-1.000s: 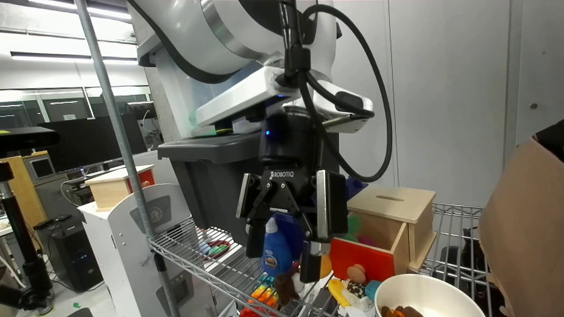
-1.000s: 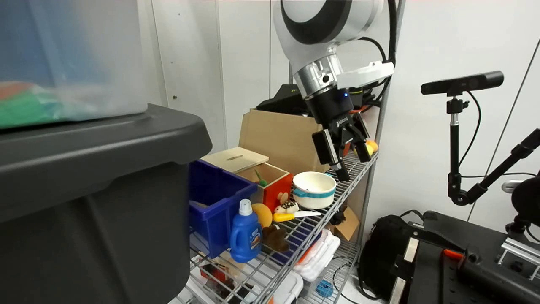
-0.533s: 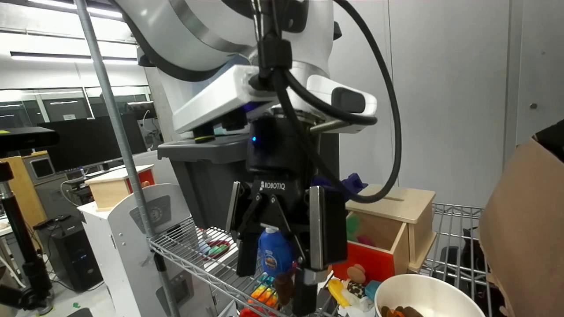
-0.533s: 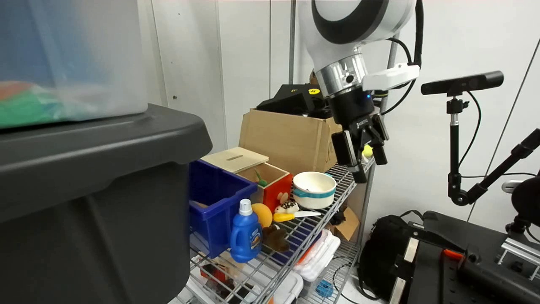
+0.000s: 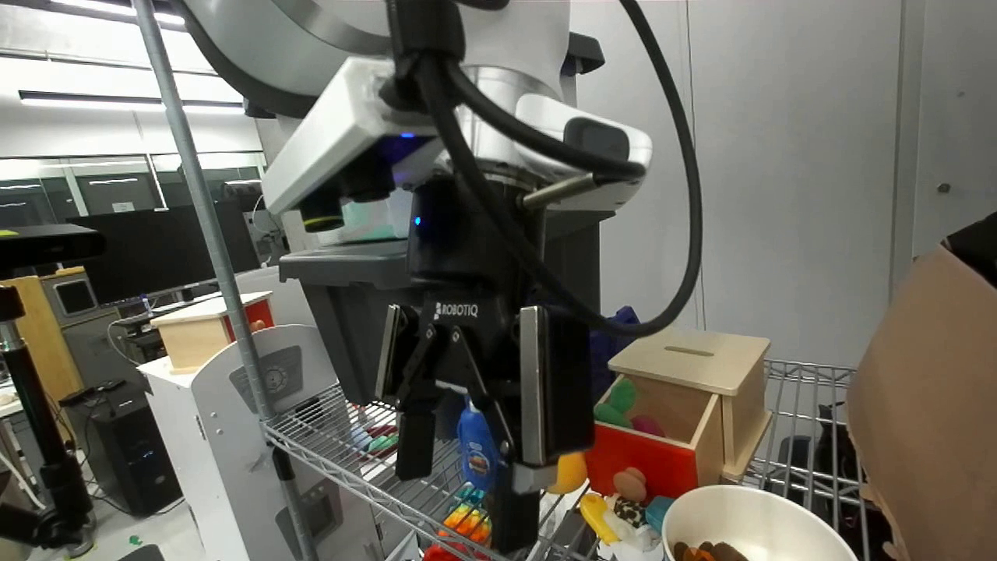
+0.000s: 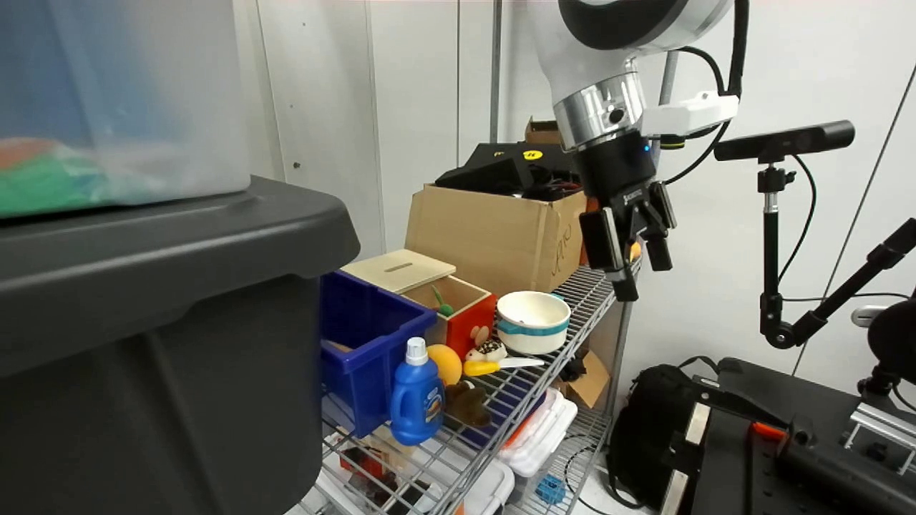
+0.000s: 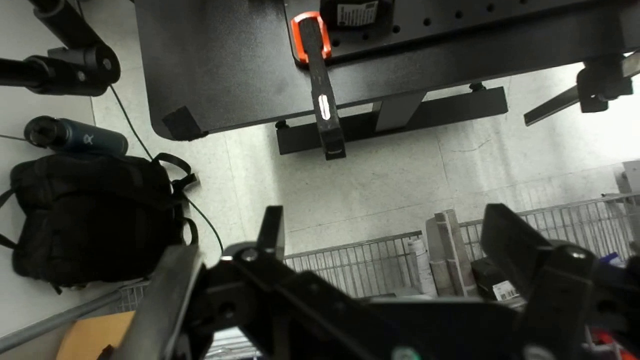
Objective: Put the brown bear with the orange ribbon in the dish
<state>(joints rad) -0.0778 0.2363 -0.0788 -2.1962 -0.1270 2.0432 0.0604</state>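
"ROBOTIQ" stands in pale capitals on the gripper, mid-frame in an exterior view; in an exterior view, the blue bottle, lower centre, bears a label too small to read; handwriting on the cardboard box, right of centre, is illegible; in the wrist view, upper centre, a white label on a black object shows blurred print.

The end effector hangs, jaws apart, right of the white bowl in an exterior view; farther left on the wire shelf, a bottle stands beside a bin.
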